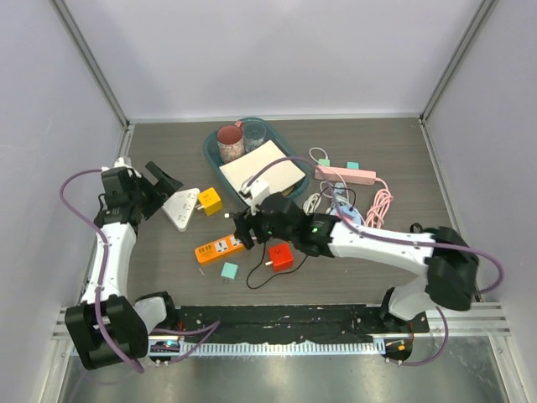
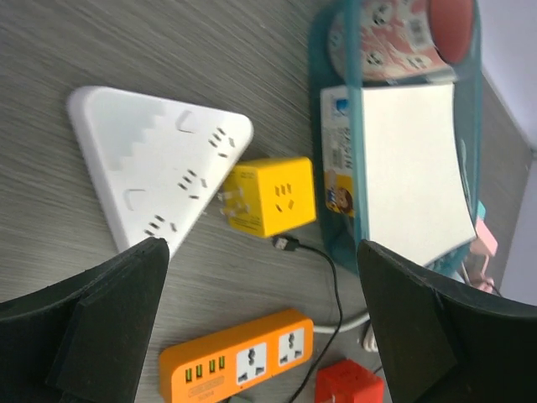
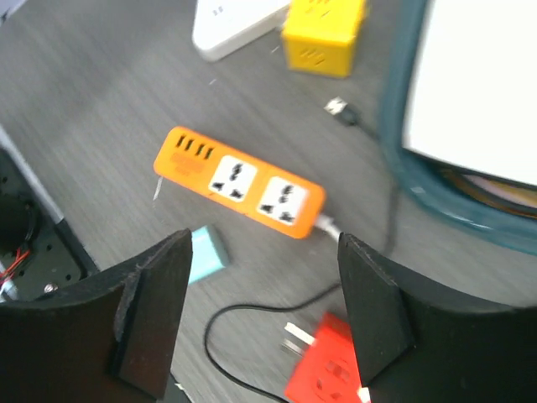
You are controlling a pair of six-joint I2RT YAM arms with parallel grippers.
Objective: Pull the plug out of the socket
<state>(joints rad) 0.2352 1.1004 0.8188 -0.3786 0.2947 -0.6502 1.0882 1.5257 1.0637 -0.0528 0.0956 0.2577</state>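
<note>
My right end effector (image 3: 262, 252) hangs wide and empty over the orange strip (image 3: 239, 185), and my left end effector (image 2: 260, 269) gapes empty too, since the red plug (image 3: 331, 369) lies on the table (image 3: 101, 84) just beside the strip, prongs bare, which I judge means it is out.
</note>
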